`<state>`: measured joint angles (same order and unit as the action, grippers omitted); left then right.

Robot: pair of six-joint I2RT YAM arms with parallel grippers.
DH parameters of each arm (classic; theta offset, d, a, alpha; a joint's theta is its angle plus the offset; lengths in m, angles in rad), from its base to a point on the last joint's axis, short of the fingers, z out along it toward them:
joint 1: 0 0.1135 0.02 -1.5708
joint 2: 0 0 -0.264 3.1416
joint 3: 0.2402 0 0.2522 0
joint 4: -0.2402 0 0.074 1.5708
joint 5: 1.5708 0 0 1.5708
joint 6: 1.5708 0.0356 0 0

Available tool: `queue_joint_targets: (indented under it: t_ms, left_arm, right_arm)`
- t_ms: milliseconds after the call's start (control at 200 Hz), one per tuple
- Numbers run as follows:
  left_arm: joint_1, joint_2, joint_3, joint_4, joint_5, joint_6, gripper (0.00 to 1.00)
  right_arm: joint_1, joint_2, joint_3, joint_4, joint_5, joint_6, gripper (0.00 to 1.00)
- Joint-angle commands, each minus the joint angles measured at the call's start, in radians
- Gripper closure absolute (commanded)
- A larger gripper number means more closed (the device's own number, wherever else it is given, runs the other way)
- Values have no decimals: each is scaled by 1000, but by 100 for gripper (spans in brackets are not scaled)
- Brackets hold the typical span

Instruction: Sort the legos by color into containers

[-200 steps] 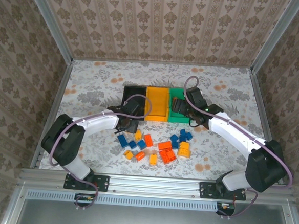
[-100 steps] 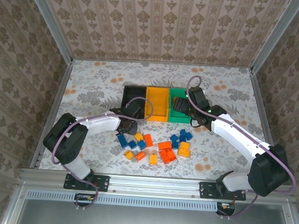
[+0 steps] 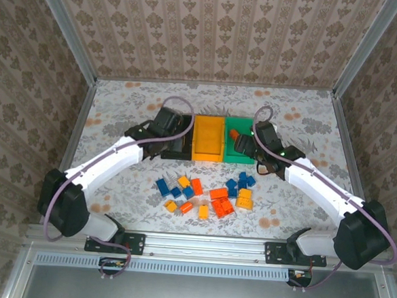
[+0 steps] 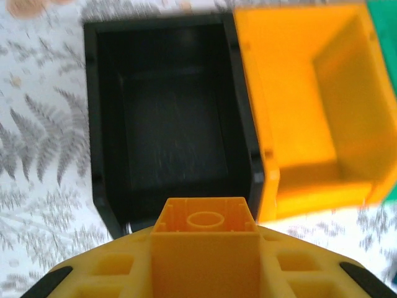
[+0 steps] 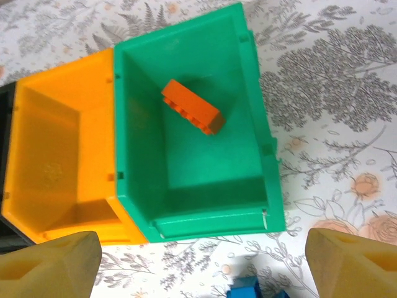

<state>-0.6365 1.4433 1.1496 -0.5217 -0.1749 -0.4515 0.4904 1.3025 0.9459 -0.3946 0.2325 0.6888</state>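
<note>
My left gripper (image 4: 205, 273) is shut on a yellow brick (image 4: 205, 233) and hangs by the near edge of the black bin (image 4: 167, 124), which looks empty. From above, the left gripper (image 3: 177, 139) covers most of the black bin (image 3: 173, 154). The yellow-orange bin (image 3: 208, 137) stands in the middle and the green bin (image 3: 238, 150) on the right. An orange-red brick (image 5: 192, 107) lies in the green bin (image 5: 205, 186). My right gripper (image 5: 201, 273) is open and holds nothing, at that bin's near edge. Loose blue, orange-red and yellow bricks (image 3: 209, 194) lie on the table.
The three bins touch side by side in a row. A blue brick (image 5: 251, 290) lies just below the right gripper. The flowered tablecloth (image 3: 119, 116) is bare left, right and behind the bins. Metal frame rails (image 3: 77, 134) edge the table.
My left gripper has risen from the pile and swung back to the black bin with the yellow brick. An orange-red brick now shows in the green bin, and the right gripper has barely moved.
</note>
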Motion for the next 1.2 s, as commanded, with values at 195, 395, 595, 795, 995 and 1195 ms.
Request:
queue_joint_targets:
  t_ms: [195,395,595,795,995,1195]
  left_arm:
    - [97,274,172,19,29,-3,62]
    - [93,297,212,25,48,-15,35]
    - [63,124,178,65,87,-16,15]
    - [-5,-35,73,78,113,-23,0]
    - [-36,-157,-98,92,130,-72,0]
    - [-39,-275,-252,120,88,-108,0]
  right_arm:
    - [-19,-92,-68,-70,21,18,12]
    - [-22,-112,-113,-102,-7,24,11]
    - [-23,-69,-164,-121,-28,54,11]
    - [-23,33,-200,-49,-79,62,12]
    - [5,63,-174,-14,-56,-40,25]
    - [45,114,-125,-5,-66,-116,36]
